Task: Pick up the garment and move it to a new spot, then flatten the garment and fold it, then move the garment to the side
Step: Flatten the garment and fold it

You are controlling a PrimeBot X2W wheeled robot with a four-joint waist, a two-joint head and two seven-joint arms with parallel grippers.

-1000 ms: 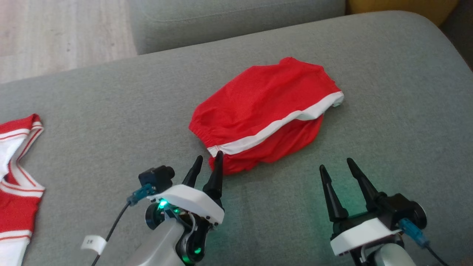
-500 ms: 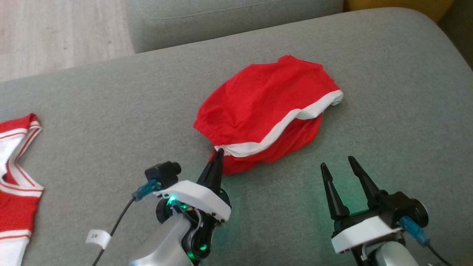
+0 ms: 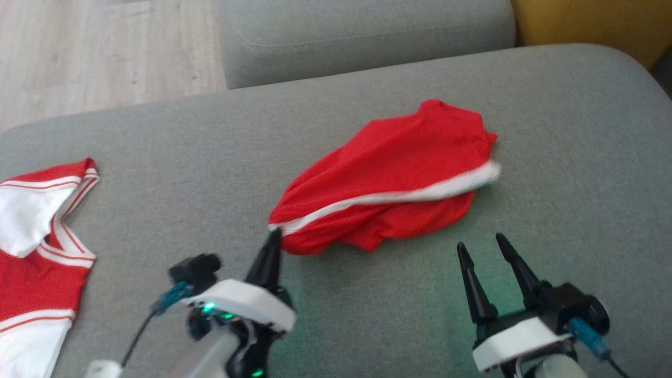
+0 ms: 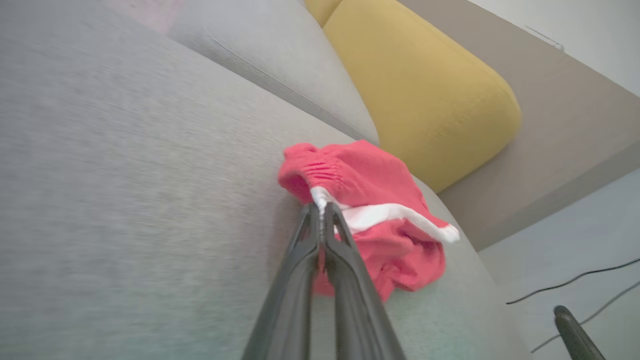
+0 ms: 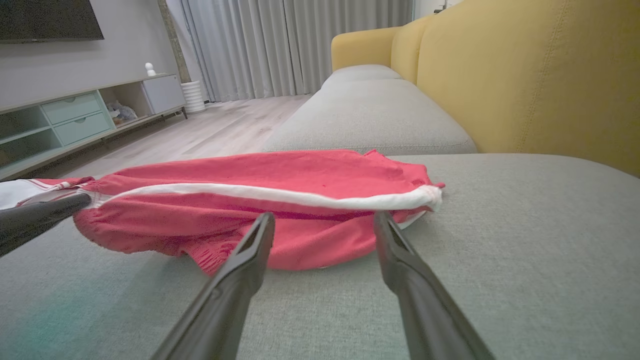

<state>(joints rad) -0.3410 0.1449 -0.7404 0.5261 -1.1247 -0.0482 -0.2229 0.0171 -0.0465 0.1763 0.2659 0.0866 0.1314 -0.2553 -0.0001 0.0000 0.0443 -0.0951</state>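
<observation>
Left tool pinches shorts; jersey lies well left.

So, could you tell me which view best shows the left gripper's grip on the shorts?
Left wrist view: the left gripper pinches the red shorts' white stripe close up. Head view shows it blurred; right wrist view, one dark fingertip.

Grey seat cushion: bare passage between red shorts, centre, and red-and-white jersey, near left edge; bare also right of shorts.
</observation>
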